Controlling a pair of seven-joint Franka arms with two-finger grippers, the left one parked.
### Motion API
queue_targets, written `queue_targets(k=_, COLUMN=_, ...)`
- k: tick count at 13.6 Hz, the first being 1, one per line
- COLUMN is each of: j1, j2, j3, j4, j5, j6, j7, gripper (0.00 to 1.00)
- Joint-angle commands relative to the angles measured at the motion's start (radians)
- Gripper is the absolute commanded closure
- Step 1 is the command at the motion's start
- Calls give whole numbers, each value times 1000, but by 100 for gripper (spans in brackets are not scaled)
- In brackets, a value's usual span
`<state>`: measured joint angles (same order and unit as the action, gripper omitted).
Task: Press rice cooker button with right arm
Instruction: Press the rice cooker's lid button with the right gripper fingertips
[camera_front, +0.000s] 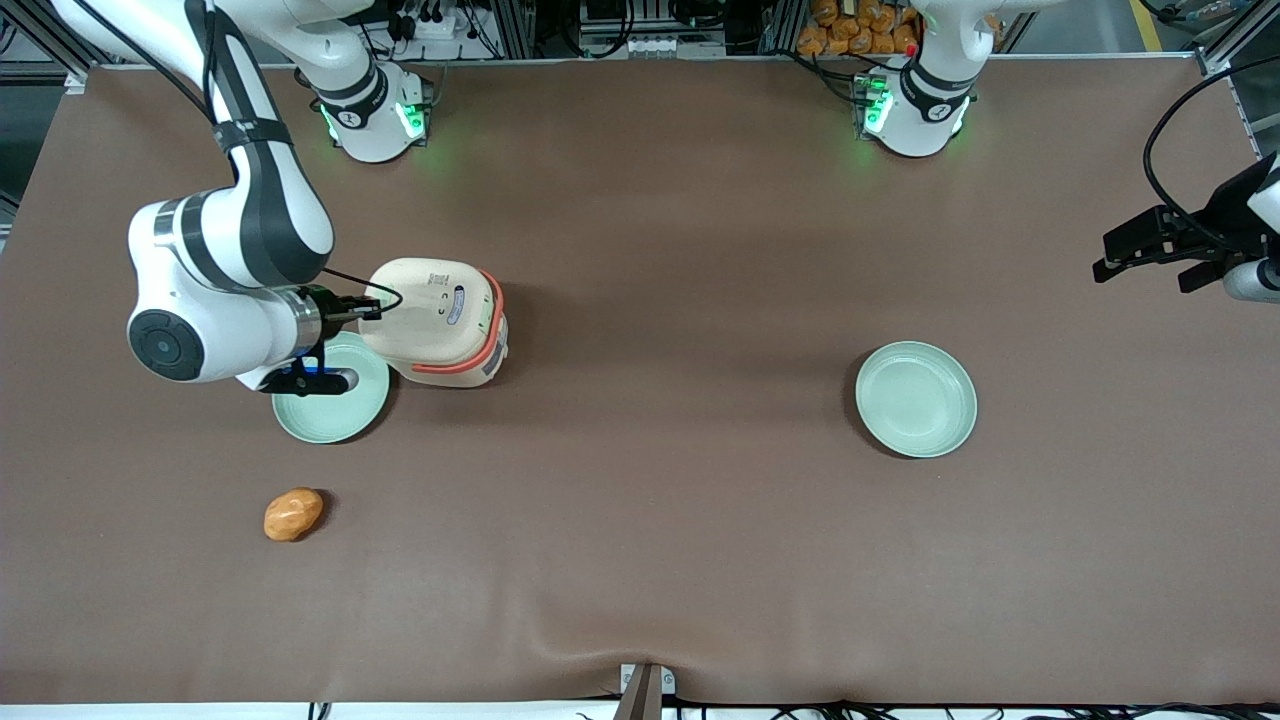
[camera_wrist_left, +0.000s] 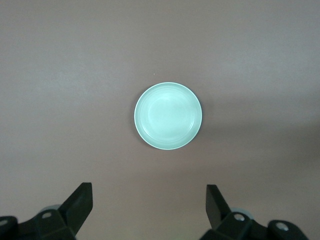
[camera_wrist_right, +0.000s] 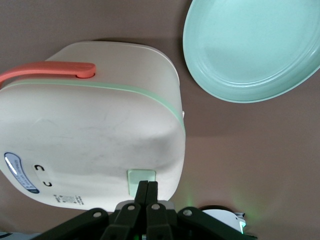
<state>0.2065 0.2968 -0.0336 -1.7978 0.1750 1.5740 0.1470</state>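
I've got the gripper (camera_wrist_right: 147, 189) pinched narrow — tips on the rice cooker's (camera_wrist_right: 95, 140) button (camera_wrist_right: 141, 178), one blunt point for pressing.

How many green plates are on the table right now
2. One plate lies beside the rice cooker, partly under the right arm's gripper, which is shut at the button. The other plate lies toward the parked arm's end.

My gripper (camera_wrist_right: 147, 189) covers part of the button (camera_wrist_right: 141, 176); my arm (camera_front: 225, 270) hides part of one plate (camera_front: 345, 400)
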Motion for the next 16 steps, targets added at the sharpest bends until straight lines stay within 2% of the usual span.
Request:
queue_targets(k=1, j1=34, j2=-5, j3=-6, j4=-9, j5=11, j6=0, j7=14, gripper=100)
queue_targets(k=16, j1=5, j2=61, j3=-8, j4=-66, j5=11, j6=66, j7=3, gripper=100)
